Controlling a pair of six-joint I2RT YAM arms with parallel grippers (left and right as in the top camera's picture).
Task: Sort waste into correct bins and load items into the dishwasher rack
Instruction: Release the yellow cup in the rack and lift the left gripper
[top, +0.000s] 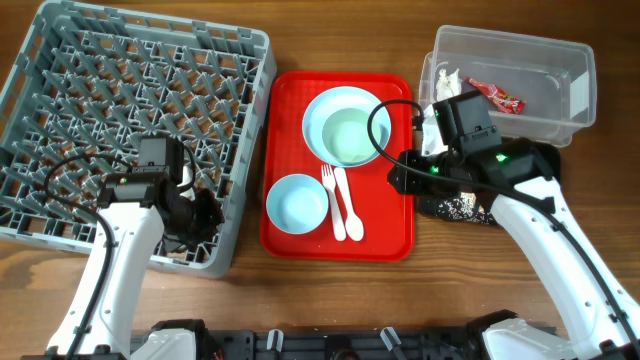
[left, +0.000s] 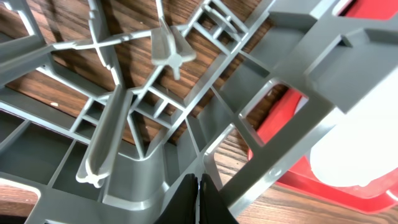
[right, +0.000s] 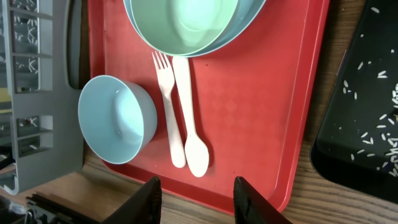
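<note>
The grey dishwasher rack (top: 130, 110) fills the left. My left gripper (top: 200, 215) is shut and empty at the rack's front right corner, its tips (left: 198, 199) against the grey wall (left: 143, 180). On the red serving tray (top: 385, 235) lie a large mint-blue bowl (top: 345, 125), a small bowl (top: 297, 203), a white fork (top: 330, 195) and a spoon (top: 350, 210). My right gripper (top: 403, 178) is open and empty (right: 199, 202) over the tray's right side. The right wrist view shows both bowls (right: 193, 25) (right: 115, 118), fork (right: 166, 112) and spoon (right: 189, 124). Plate and yellow cup are out of view.
The clear tub (top: 540, 60) at the back right holds the red wrapper (top: 497, 95) and the white tissue (top: 447, 80). The black tray (top: 455, 207) with pale food scraps (right: 373, 149) lies under my right arm. A pale overexposed shape (left: 354, 149) sits on the red tray.
</note>
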